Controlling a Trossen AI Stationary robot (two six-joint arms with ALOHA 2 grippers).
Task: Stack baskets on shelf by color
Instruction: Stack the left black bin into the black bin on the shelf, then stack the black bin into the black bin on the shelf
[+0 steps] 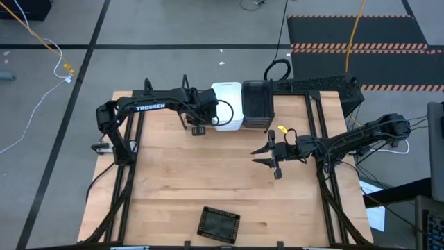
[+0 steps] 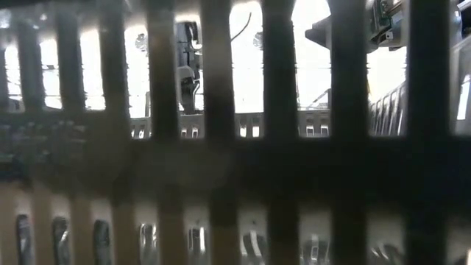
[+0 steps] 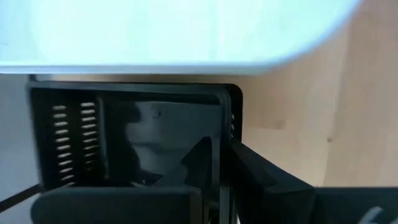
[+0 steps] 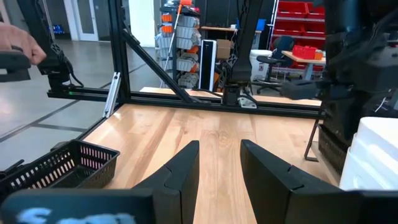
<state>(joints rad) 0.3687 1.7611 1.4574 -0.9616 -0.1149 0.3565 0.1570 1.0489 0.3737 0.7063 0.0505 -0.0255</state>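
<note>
Left gripper (image 1: 208, 104) sits at the white basket stack (image 1: 227, 104), finger state indeterminate. Beside it: dark stack (image 1: 257, 103). Right gripper (image 1: 266, 157) hovers open, empty. Black tray (image 1: 219, 223) lies unstacked on the bench (image 1: 173, 187), well apart.

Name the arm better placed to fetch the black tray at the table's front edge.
Right. Its hand hangs open over mid-table, nearer the black tray, which shows in its wrist view. The left hand is at the white basket at the far edge.

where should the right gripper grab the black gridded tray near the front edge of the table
Probably by a long side wall of the black tray, coming from above: it lies flat and open-topped with bare wood around it. The right gripper, open, hovers mid-table; one finger inside the rim, one outside.
</note>
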